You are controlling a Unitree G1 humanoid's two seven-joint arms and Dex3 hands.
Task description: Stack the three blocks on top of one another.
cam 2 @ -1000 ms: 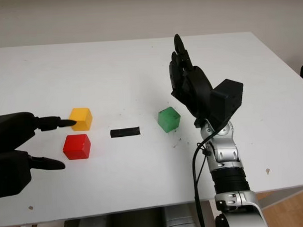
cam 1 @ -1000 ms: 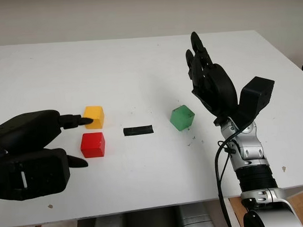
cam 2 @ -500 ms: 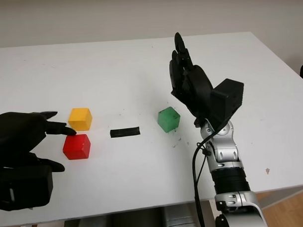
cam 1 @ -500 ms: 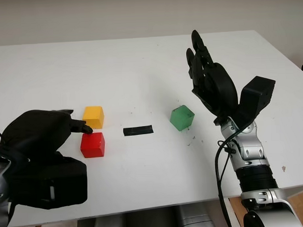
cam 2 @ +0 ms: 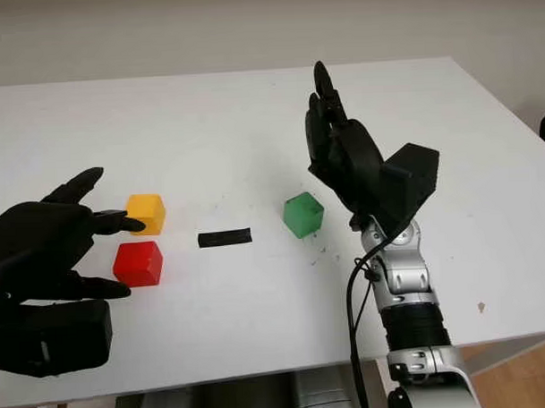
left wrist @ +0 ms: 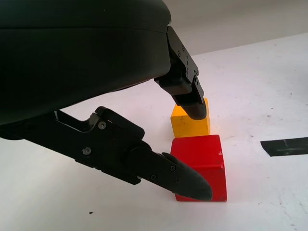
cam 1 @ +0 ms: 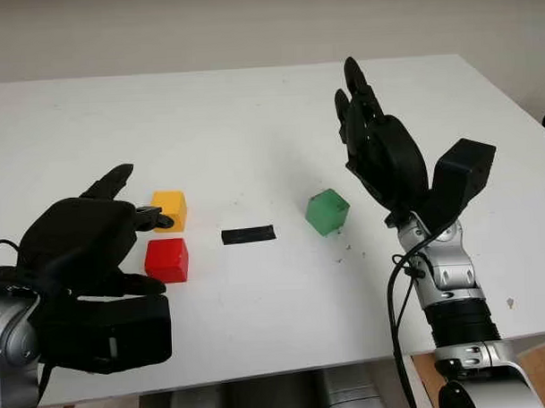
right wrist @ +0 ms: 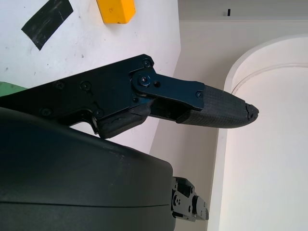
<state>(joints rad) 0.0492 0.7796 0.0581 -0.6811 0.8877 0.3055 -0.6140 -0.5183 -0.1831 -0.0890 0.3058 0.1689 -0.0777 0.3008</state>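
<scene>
A red block (cam 1: 167,260) sits on the white table (cam 1: 252,124), with a yellow block (cam 1: 169,210) just behind it. The green block (cam 1: 327,211) stands apart to the right. My left hand (cam 1: 154,253) is open at the red block's left side. One fingertip (left wrist: 196,109) is in front of the yellow block, and the thumb (left wrist: 185,182) reaches along the red block's near side. I cannot tell whether it touches either block. My right hand (cam 1: 366,120) is open, raised above the table to the right of the green block.
A black tape strip (cam 1: 248,233) lies flat between the red and green blocks. The table's right edge (cam 1: 520,115) runs close to my right arm. The front edge lies just below my left hand.
My left hand has turned beside the red block, and its fingers have uncurled, one now pointing up and back. The blocks and the right hand have not moved.
</scene>
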